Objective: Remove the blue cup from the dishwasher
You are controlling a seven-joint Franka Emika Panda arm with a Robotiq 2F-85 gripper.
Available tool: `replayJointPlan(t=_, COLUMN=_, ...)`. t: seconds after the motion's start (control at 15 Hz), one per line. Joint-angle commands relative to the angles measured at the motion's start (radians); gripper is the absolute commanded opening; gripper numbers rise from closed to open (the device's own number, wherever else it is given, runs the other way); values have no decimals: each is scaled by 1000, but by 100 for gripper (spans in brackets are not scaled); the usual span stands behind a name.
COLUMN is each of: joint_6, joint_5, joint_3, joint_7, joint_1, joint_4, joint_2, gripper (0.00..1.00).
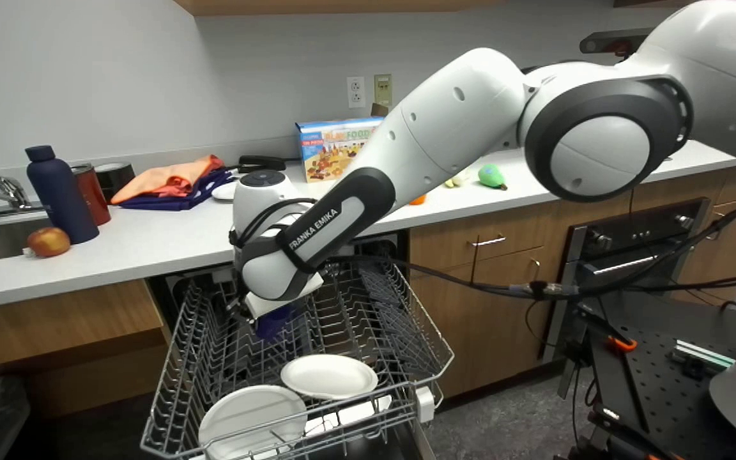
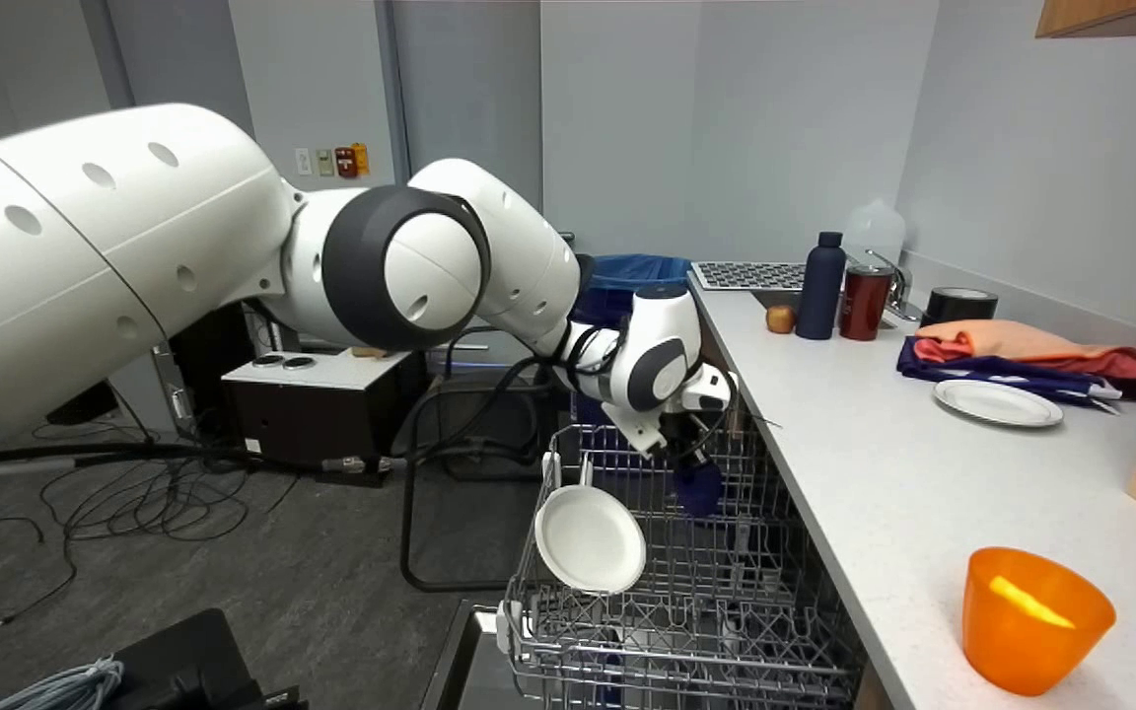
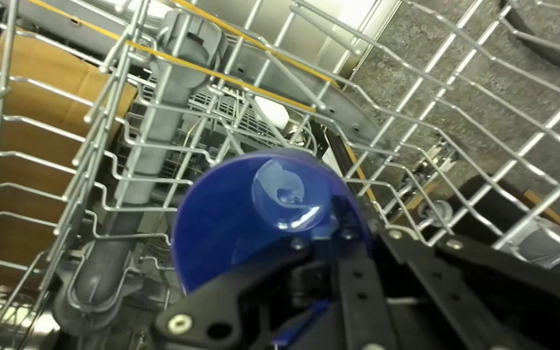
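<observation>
Over the pulled-out rack (image 1: 386, 300) of the dishwasher (image 2: 489, 685), my hand (image 3: 365, 224) points downward, clamped on the blue cup (image 3: 246, 218) by its wall. From the wrist I look into the cup's mouth: one of my fingers (image 3: 347, 216) reaches inside, its partner stands outside, and light glints on the bottom. In both exterior views the blue cup shows just under my hand, against the grey wires; whether it touches them, I cannot tell. Two white plates (image 1: 328, 375) sit close together at the rack's front.

On the counter (image 2: 854, 493), well apart from me, an orange cup (image 2: 1027, 631) stands upright. Farther along are another plate (image 2: 997, 404), some rumpled orange and dark blue cloths (image 2: 1031, 345), and a red tumbler (image 2: 864, 304) just beside a tall dark blue bottle (image 2: 821, 289). My arm (image 1: 368, 191) slants across an exterior view, hiding an end of a box (image 1: 329, 153) marked PLAY FOOD.
</observation>
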Motion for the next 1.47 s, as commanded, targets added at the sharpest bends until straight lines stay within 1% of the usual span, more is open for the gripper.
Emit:
replayJointPlan(t=0.0, joint_6=-59, joint_5=-20, joint_3=53, joint_7=-140, joint_1=-11, joint_4=-104, joint_2=-137, gripper=1)
replayJointPlan(t=0.2, joint_6=-115, joint_5=-34, joint_3=81, joint_7=-258, joint_1=-27, joint_4=-125, joint_2=-215, gripper=1)
replayJointPlan(t=0.4, joint_6=-202, joint_5=-25, joint_3=118, joint_7=-371, joint_1=-60, joint_4=-123, joint_2=-292, gripper=1)
replayJointPlan(t=0.53, joint_6=-242, joint_5=-16, joint_3=127, joint_7=-401, joint_1=-76, joint_4=-112, joint_2=-335, gripper=1)
replayJointPlan(t=0.67, joint_6=-270, joint_5=2, joint_3=133, joint_7=-395, joint_1=-95, joint_4=-95, joint_2=-371, gripper=1)
replayJointPlan(t=0.87, joint_6=-306, joint_5=17, joint_3=122, joint_7=-348, joint_1=-117, joint_4=-65, joint_2=-416, gripper=1)
replayJointPlan(t=1.07, joint_6=-325, joint_5=19, joint_3=77, joint_7=-223, joint_1=-140, joint_4=-31, joint_2=-435, gripper=1)
replayJointPlan(t=1.4, joint_6=-338, joint_5=18, joint_3=11, joint_7=-21, joint_1=-183, joint_4=26, joint_2=-408, gripper=1)
